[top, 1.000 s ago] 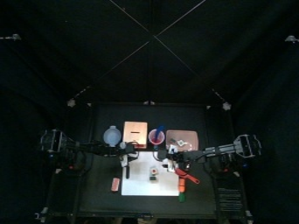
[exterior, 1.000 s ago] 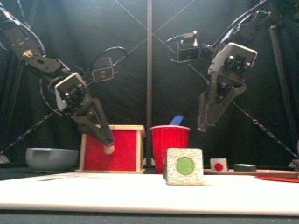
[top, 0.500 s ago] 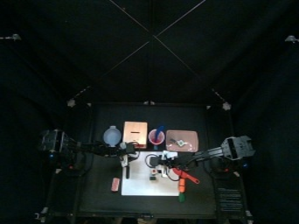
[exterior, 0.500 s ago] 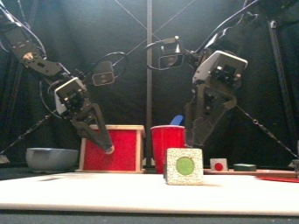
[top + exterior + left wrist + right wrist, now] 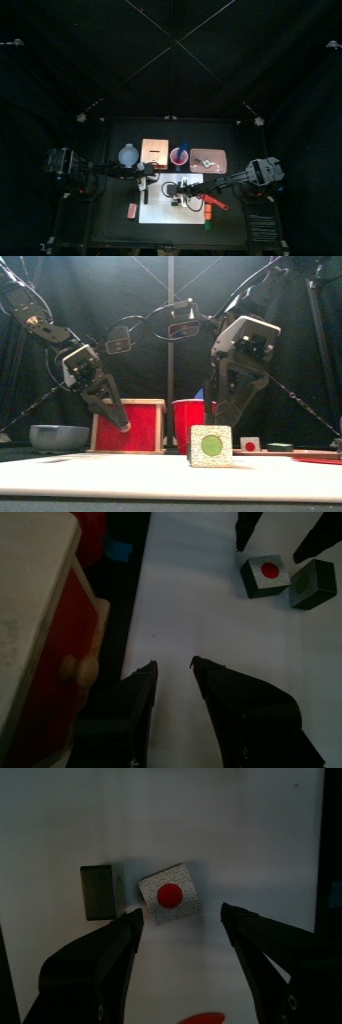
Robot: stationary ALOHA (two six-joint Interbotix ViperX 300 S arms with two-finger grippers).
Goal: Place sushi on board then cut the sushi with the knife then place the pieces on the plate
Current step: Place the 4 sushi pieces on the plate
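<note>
Your right jaws: open wide, over the white speckled sushi cube with a red middle (image 5: pixel 167 895).
Sushi: on the flat white cutting board (image 5: pixel 261 838), just beside a dark green block (image 5: pixel 96 892).
Your left jaws: open, empty, by the pale wooden box with a red front (image 5: pixel 54 622).

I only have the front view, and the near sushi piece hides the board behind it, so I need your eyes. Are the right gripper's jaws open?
Observer: Yes. The right wrist view shows the right gripper open over the white cutting board, holding nothing.
Operator: What lies ahead of it?
Observer: A speckled sushi piece with a red centre, and a dark green block close beside it, both on the board.
Operator: And the other arm?
Observer: The left gripper is open and empty, over the board next to the wooden box.
</note>
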